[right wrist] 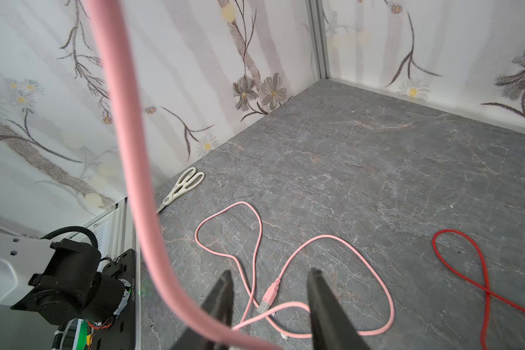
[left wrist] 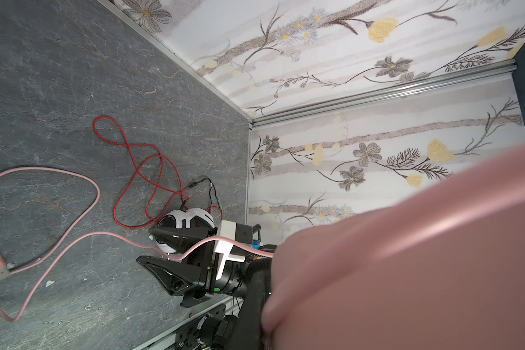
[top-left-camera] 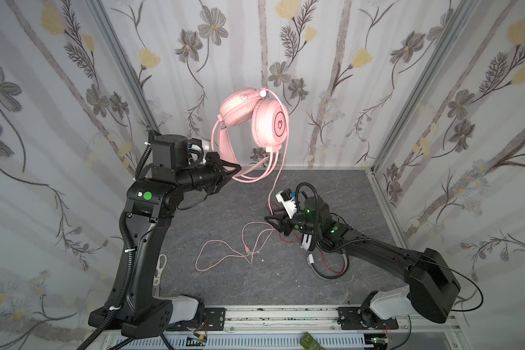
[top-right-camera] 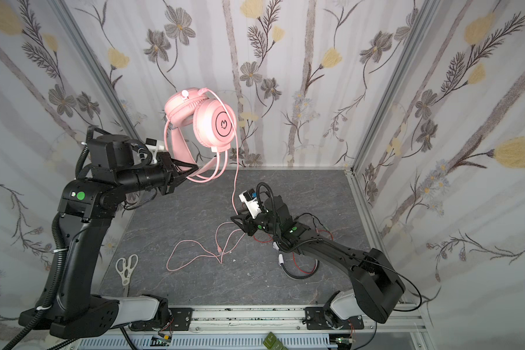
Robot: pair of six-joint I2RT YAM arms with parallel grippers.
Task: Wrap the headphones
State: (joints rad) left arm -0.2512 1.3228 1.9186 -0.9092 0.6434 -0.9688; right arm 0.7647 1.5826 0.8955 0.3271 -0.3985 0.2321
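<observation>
A pink headset (top-left-camera: 255,121) hangs in mid-air over the far left of the bench (top-left-camera: 225,288), earcups uppermost and headband hanging down. The left tool (top-left-camera: 236,173) is clenched on the lowest part of the headband and carries its weight.

A pink cable (top-left-camera: 275,188) leaves the upper earcup. One strand drops to the right tool (top-left-camera: 272,223), low over the middle of the bench. That tool's jaws stand apart with the strand running between them, not yet pinched. Beyond it, most of the cable lies in loose curls on the bench and ends in a USB plug (right wrist: 269,298).

A white-and-black headset (left wrist: 188,218) lies on the right, partly under the right arm, its red cable (left wrist: 134,169) sprawled in open loops. White scissors (top-right-camera: 127,266) lie at the near left.

The wrapping looks barely begun: nearly all the pink cable remains to be wound, and the second headset looks untouched.
</observation>
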